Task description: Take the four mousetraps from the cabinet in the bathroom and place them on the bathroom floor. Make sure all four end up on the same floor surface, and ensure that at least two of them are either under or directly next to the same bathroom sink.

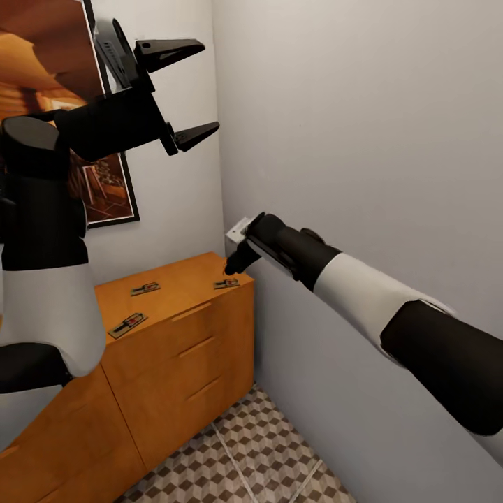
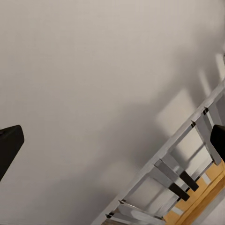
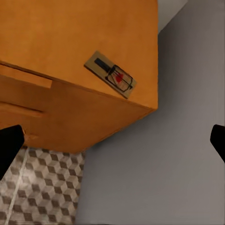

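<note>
Raised high at left, left gripper [image 1: 183, 91], fingers spread wide, holding nothing. Below it, orange cabinet [image 1: 175, 349] with three mousetraps visible on top: near-left one [image 1: 127, 325], middle one [image 1: 144, 288], far-right corner one [image 1: 226, 283]. Reaching over that corner trap, right gripper [image 1: 234, 262], fingers parted and empty. Likely the pickup step; next: lowering, closing on the trap, carrying to tiled floor [image 1: 265, 454].

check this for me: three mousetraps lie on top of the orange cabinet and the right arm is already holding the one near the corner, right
Not quite. The right gripper is open above the corner mousetrap, not holding it; the right wrist view shows its fingers spread apart and the trap lying free on the cabinet. Three traps on top is correct.
</note>
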Controlling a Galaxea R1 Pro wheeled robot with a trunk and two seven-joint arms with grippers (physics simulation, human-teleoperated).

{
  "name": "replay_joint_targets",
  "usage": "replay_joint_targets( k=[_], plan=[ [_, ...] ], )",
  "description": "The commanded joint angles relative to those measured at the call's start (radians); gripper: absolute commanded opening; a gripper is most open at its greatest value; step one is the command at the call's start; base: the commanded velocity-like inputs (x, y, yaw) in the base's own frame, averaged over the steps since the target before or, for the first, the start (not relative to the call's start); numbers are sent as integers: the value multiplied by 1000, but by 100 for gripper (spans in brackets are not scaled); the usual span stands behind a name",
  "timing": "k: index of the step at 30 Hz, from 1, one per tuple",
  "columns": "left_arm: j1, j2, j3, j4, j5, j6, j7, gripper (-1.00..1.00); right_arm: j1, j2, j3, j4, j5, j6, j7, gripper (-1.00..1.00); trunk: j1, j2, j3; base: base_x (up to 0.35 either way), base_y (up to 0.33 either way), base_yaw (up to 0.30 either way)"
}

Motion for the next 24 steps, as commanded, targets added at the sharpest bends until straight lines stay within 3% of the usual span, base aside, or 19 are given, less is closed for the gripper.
replay_joint_targets(
  k=[1,3,4,8,10,14,15,19,21,24],
  plan=[
    [1,0,1,0,9,2,10,100,-2,-1,28,-10,19,-3,43,100,0,-1,-1,0,0,0],
    [3,0,1,0,9,2,10,100,-2,-2,63,-26,32,-10,75,100,0,-1,-1,0,0,0],
    [5,0,1,0,9,2,10,100,-2,-3,106,-49,50,-19,109,100,0,-1,-1,0,0,0],
    [9,0,0,1,9,2,11,100,-2,-5,209,-114,99,-55,214,100,0,-1,-1,0,0,0],
    [10,0,0,1,9,2,11,100,-2,-5,234,-137,117,-72,260,100,0,-1,-1,0,0,0],
    [12,-1,0,1,9,2,11,100,-3,-7,262,-171,159,-122,371,100,0,-1,-1,0,0,0],
    [14,-2,-1,1,9,3,12,100,-3,-10,270,-180,202,-170,444,100,0,-1,-1,0,0,0],
    [16,-2,-8,3,9,3,13,100,-3,-14,274,-183,256,-224,521,100,0,-1,-1,0,0,0],
    [18,-2,-31,2,9,3,12,100,-3,-18,274,-182,281,-258,584,100,0,-1,-1,24,0,0],
    [19,-2,-42,2,9,3,10,100,-4,-22,274,-182,290,-271,611,100,0,-1,-1,147,0,0]
  ],
)
